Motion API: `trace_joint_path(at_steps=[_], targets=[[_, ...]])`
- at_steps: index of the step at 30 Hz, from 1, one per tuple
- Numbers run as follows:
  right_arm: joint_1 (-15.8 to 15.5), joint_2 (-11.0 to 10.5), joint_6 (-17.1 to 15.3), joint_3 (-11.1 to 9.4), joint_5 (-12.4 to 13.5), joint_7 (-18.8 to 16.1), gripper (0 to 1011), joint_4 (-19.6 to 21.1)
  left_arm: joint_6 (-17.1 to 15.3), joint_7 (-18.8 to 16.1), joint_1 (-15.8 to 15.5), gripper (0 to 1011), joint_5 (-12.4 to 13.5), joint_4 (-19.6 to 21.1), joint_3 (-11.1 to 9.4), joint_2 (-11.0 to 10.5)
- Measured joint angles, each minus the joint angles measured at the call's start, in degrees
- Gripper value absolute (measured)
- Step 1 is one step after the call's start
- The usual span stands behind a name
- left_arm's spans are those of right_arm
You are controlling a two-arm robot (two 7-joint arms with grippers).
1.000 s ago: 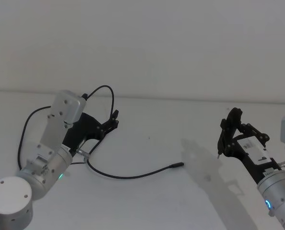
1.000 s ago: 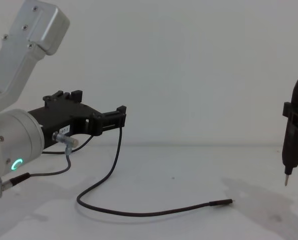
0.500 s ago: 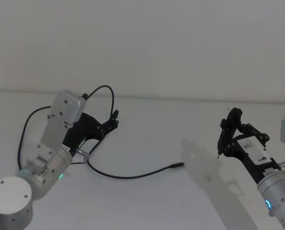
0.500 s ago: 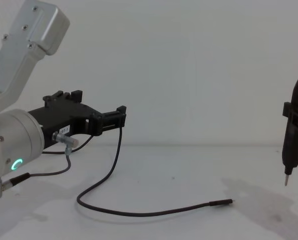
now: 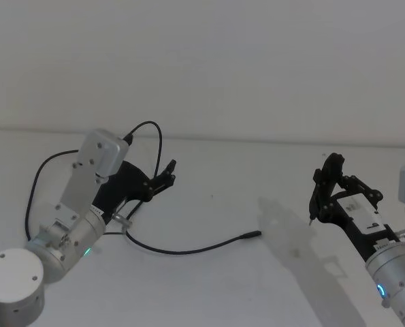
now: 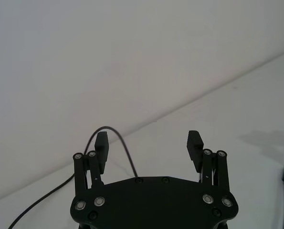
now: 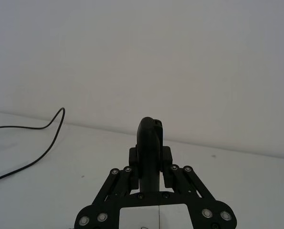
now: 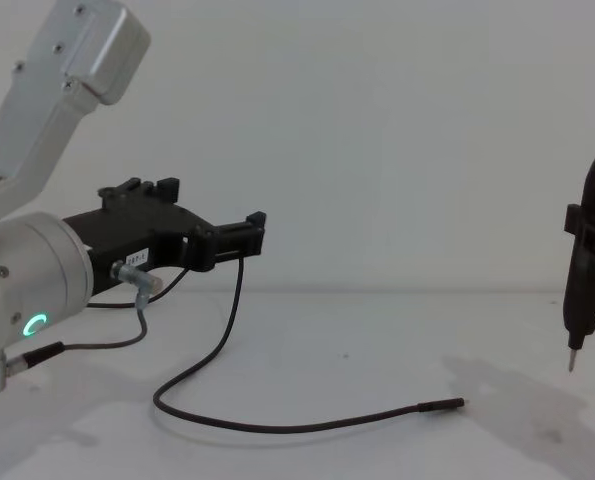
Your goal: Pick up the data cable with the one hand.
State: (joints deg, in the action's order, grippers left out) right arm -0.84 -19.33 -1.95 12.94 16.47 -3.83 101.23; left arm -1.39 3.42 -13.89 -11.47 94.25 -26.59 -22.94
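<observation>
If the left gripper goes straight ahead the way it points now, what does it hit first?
Likely the cable, whose raised loop arches between the left gripper's open jaws. Past it there is just table and wall. Depth is unclear.

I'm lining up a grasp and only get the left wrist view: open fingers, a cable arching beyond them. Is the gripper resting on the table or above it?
Observer: Above it. The chest view shows the left gripper hanging clear of the table.
Operator: There's a plug at my edge. Same cable?
Observer: Yes. The data cable drops from that arch, curves along the table and ends in the plug, to the gripper's right.
Operator: Anything beyond it?
Observer: The right gripper, shut on a slim black tool, hangs above the table farther right.
</observation>
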Motion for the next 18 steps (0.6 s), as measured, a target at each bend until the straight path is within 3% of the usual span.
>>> trace_joint_path(at_steps=[10, 18], targets=[[0.00, 0.00, 0.00, 0.00, 0.00, 0.00, 268, 0.00, -2.01, 5.45, -0.69, 1001, -1.00, 1.99, -0.90, -2.32], [0.00, 0.00, 0.00, 0.00, 0.00, 0.00, 268, 0.00, -5.58, 12.43, -2.11, 1001, -2.60, 3.96, -2.00, -5.18]])
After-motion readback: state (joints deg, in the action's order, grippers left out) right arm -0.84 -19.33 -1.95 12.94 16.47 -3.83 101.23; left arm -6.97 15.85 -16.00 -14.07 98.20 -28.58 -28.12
